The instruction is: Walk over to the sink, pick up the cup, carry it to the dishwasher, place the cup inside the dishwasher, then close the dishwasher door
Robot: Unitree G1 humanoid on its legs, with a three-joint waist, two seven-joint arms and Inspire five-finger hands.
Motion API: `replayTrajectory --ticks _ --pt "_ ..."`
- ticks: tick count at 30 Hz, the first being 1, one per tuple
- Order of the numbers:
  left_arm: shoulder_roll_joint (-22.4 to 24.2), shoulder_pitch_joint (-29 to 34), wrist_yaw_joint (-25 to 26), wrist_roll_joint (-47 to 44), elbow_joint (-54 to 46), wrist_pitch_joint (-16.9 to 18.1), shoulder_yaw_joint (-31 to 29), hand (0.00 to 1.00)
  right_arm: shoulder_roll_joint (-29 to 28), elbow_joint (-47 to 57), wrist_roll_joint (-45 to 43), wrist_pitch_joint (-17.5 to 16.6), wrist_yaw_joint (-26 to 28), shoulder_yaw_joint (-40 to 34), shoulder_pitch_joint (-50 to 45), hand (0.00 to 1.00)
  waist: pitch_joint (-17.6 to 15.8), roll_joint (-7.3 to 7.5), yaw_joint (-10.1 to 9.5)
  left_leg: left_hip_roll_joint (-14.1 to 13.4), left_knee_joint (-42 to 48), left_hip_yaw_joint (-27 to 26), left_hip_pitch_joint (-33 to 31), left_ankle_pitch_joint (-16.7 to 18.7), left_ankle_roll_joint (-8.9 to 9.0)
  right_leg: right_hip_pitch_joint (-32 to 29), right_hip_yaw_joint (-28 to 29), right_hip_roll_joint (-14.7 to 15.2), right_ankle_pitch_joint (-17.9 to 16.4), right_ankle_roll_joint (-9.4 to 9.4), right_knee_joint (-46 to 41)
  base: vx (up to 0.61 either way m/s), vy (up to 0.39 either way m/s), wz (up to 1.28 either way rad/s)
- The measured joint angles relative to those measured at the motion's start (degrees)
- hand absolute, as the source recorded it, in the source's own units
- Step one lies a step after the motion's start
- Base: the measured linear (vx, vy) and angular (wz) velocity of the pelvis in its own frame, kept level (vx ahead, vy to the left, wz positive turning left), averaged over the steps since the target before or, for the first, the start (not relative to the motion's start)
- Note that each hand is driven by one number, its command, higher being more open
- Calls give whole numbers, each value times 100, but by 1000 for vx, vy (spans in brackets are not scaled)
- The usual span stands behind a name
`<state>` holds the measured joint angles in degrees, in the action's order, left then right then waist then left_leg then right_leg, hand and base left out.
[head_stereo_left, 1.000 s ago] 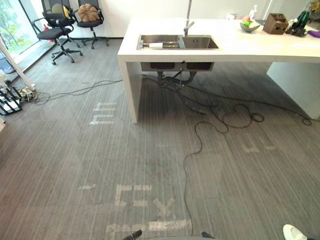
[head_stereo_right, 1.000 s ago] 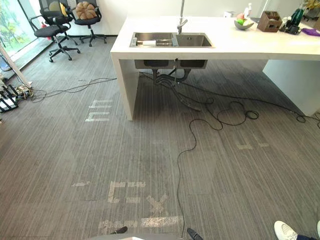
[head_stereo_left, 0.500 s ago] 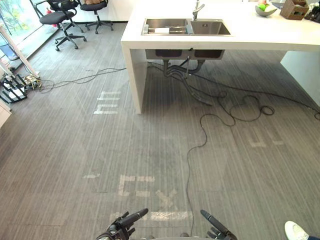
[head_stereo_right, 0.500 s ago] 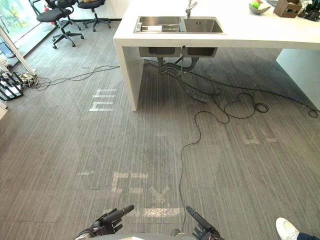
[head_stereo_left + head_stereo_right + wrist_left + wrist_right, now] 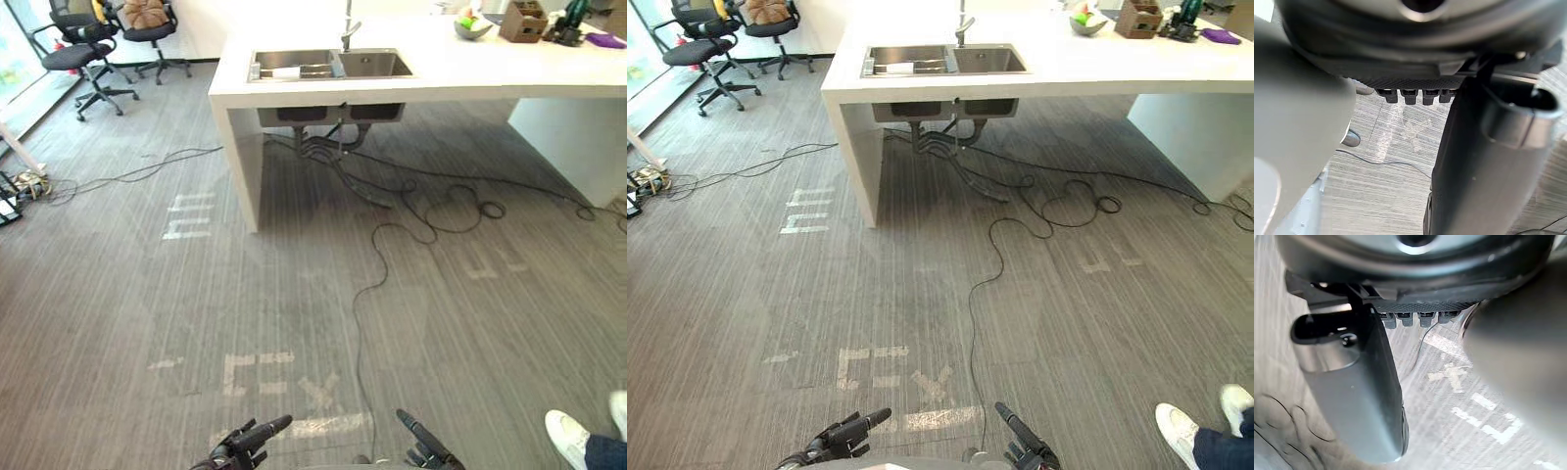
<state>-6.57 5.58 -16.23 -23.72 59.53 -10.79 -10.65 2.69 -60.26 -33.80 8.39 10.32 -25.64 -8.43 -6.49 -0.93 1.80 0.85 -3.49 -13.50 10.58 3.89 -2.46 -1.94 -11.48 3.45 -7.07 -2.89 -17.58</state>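
The steel double sink (image 5: pixel 374 66) sits in a white counter (image 5: pixel 470 69) far ahead of me, with a tap (image 5: pixel 348 29) behind it. A white object (image 5: pixel 284 71) lies in the sink's left basin; I cannot tell whether it is the cup. My left hand (image 5: pixel 245 443) and right hand (image 5: pixel 423 448) are held out in front of me, well above the floor, far from the sink. Both have straight fingers and hold nothing. The left wrist view shows the fingers (image 5: pixel 1413 95) and the thumb (image 5: pixel 1488 161) over bare floor. The right wrist view shows the same, its thumb (image 5: pixel 1352 391) standing out.
Black cables (image 5: pixel 367 284) run across the grey floor from under the sink towards me. Office chairs (image 5: pixel 78 54) stand at the far left. A person's white shoe (image 5: pixel 568 436) is at my right. A fruit bowl (image 5: pixel 472 25) and a wooden box (image 5: pixel 521 20) stand on the counter.
The camera has shifted, so the sink sits further left and higher in the view. My hands rose into view a second ago. More of the person's shoe and leg shows.
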Motion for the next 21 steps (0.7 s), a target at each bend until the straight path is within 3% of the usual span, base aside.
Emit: replayTrajectory --ticks 2,3,5,7,10,11,12,13,14,17,19,20,21 --pt "4 -12 -54 -64 2 -100 -212 100 -52 125 92 28 9 -175 -93 100 -32 12 -41 29 244 -87 9 171 -33 -709 -104 292 -116 248 -1627 2 54 -21" --pt "-6 -3 -85 -190 -24 -129 -328 100 -60 135 185 121 90 -208 -213 100 -63 71 -38 65 453 -80 73 322 -42 -1092 -205 597 -94 399 -2651 55 58 -8" --pt "-8 37 -52 -438 -51 -200 -391 100 -69 109 218 511 292 -328 -349 100 -75 88 -32 59 692 -39 214 507 -9 -1370 -158 800 -220 223 -3233 209 21 0" --pt "-43 20 -9 -390 -51 -345 -387 100 -39 153 292 494 395 -300 -259 100 -94 99 89 26 731 46 340 640 -12 -1389 -298 869 -421 122 -2968 255 -54 14" --pt "-122 -250 -2 -323 -59 -539 -87 100 145 262 353 477 466 46 -202 100 -227 95 79 -234 778 365 490 848 212 -1395 -574 774 -416 39 -1792 315 -207 56" --pt "-121 -344 0 -323 -66 -558 26 100 200 264 317 469 463 153 -129 100 -270 77 74 -323 760 477 561 906 309 -1396 -566 760 -246 21 -1237 287 -249 60" --pt "-101 -427 17 -325 -107 -573 108 100 202 266 154 472 431 281 -21 100 -336 178 62 -421 706 589 677 995 457 -1371 -496 775 368 15 -510 494 -407 62" --pt "22 -498 95 -332 -124 -559 109 100 237 235 118 447 297 424 99 100 -425 167 57 -604 623 661 826 1065 541 -1197 -702 623 622 128 -464 513 -407 47" --pt "97 -540 103 -338 -152 -569 132 100 261 219 96 443 264 450 129 100 -440 130 36 -666 639 649 832 1039 577 -1192 -769 566 502 119 -508 514 -365 26" --pt "191 -559 109 -453 -318 -546 272 100 226 278 -122 312 209 446 380 100 -521 164 43 -687 677 433 1033 773 604 -1203 -888 520 -72 425 -1140 336 -212 6" --pt "278 -503 124 -475 -394 -422 278 100 233 315 -147 192 193 463 453 100 -492 90 25 -771 905 513 1073 756 593 -1109 -874 459 -364 434 -1298 314 -221 -2" --pt "318 -402 133 -479 -482 -331 332 100 226 311 -148 115 145 467 428 100 -451 31 21 -833 1296 571 981 758 596 -969 -896 415 -515 420 -1264 301 -184 12" --pt "371 -286 152 -439 -612 -310 333 100 220 331 -176 82 58 483 315 100 -399 -49 35 -958 2236 736 601 769 669 -717 -983 341 -619 355 -1051 292 -176 24"
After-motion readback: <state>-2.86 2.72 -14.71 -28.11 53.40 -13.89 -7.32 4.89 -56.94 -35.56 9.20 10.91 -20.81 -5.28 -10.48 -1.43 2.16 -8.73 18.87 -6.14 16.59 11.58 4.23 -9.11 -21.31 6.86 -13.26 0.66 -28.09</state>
